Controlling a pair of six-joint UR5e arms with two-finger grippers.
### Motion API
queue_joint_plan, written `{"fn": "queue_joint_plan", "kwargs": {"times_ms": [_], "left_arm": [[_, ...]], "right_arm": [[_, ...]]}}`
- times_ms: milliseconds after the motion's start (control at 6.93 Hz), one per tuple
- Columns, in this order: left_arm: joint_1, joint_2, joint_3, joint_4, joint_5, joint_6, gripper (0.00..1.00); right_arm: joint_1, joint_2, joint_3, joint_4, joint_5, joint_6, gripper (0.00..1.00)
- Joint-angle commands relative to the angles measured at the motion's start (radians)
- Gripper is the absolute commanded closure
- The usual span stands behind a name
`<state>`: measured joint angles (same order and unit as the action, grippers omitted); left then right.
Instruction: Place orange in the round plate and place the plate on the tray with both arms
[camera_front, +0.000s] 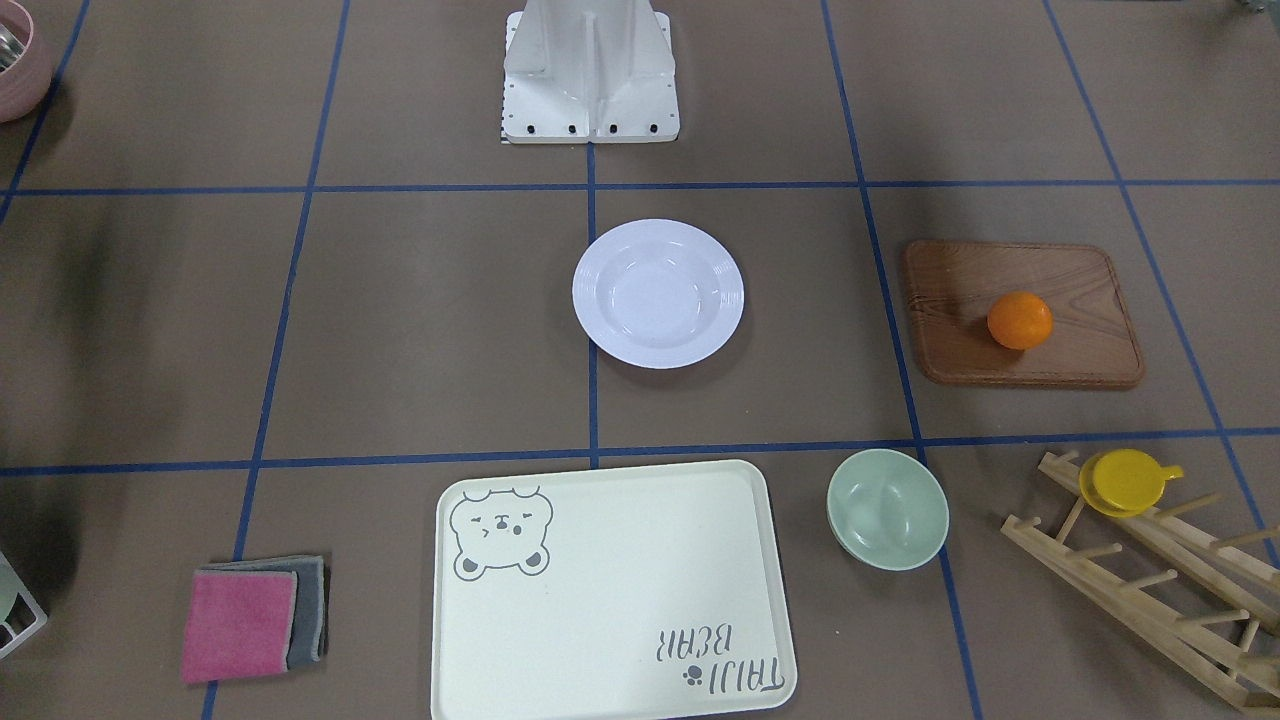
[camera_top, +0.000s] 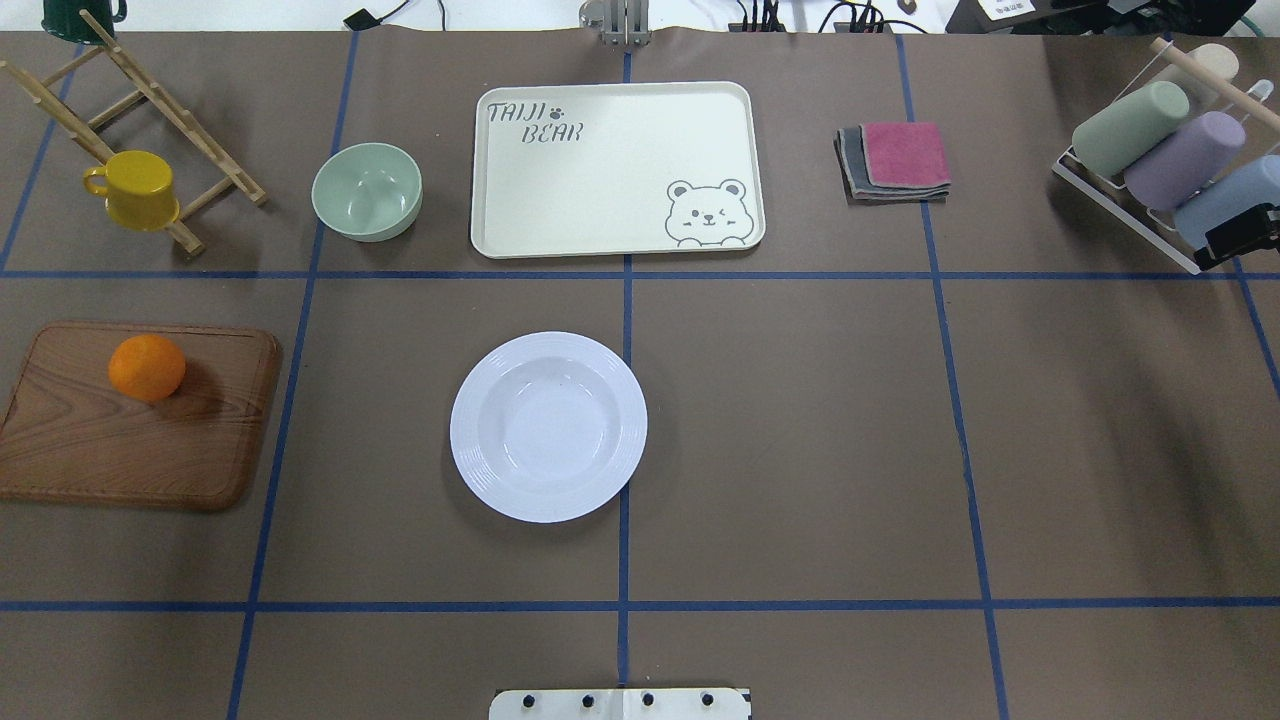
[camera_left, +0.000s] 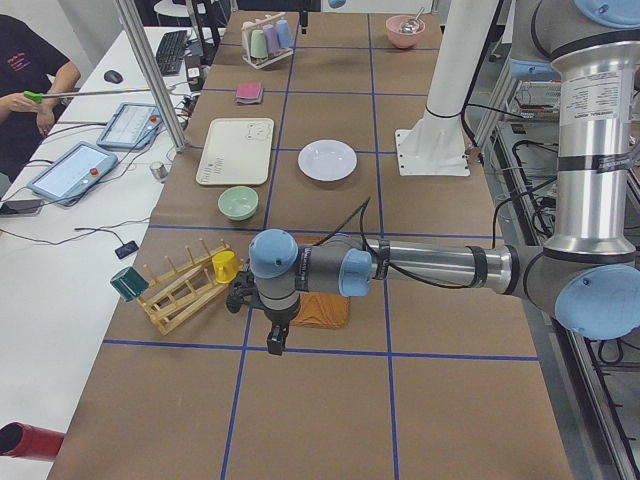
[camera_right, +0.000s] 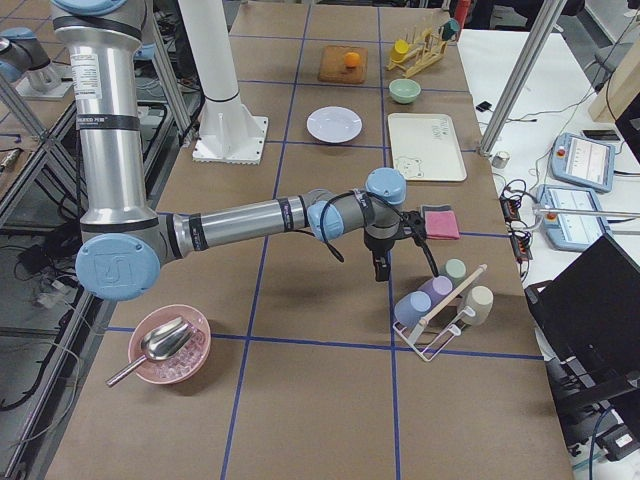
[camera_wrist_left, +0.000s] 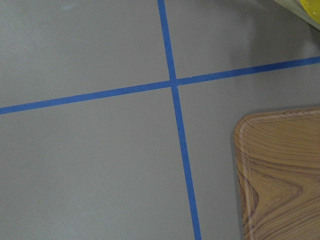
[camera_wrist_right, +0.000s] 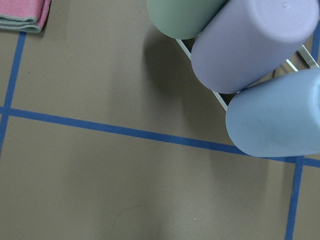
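Note:
The orange (camera_front: 1019, 320) (camera_top: 147, 367) lies on a brown wooden board (camera_top: 120, 450). At mid-table the white round plate (camera_front: 658, 293) (camera_top: 548, 427) is empty. Beyond it lies the empty cream tray (camera_front: 610, 590) (camera_top: 615, 165) with its bear drawing. My left gripper (camera_left: 275, 338) hangs over the table's left end, beside the board's corner (camera_wrist_left: 280, 170); it is open. Near the cup rack, my right gripper (camera_right: 380, 268) points down at the right end; it is open too. Neither wrist view shows fingers.
A pale-green bowl (camera_top: 366, 190) sits left of the tray. A yellow cup (camera_top: 135, 188) hangs on a wooden peg rack (camera_front: 1150, 580). Folded cloths (camera_top: 895, 160) lie right of the tray. A wire rack holds pastel cups (camera_wrist_right: 250, 45). A person (camera_left: 30, 90) sits at a side desk.

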<state>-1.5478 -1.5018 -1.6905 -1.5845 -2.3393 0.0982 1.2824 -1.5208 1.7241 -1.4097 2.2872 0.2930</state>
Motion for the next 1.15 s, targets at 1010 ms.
{"fn": "queue_joint_plan", "kwargs": {"times_ms": [1010], "left_arm": [[0.404, -0.044, -0.233, -0.094, 0.021, -0.711, 0.00]], "right_arm": [[-0.148, 0.124, 0.083, 0.026, 0.087, 0.202, 0.00]]}}
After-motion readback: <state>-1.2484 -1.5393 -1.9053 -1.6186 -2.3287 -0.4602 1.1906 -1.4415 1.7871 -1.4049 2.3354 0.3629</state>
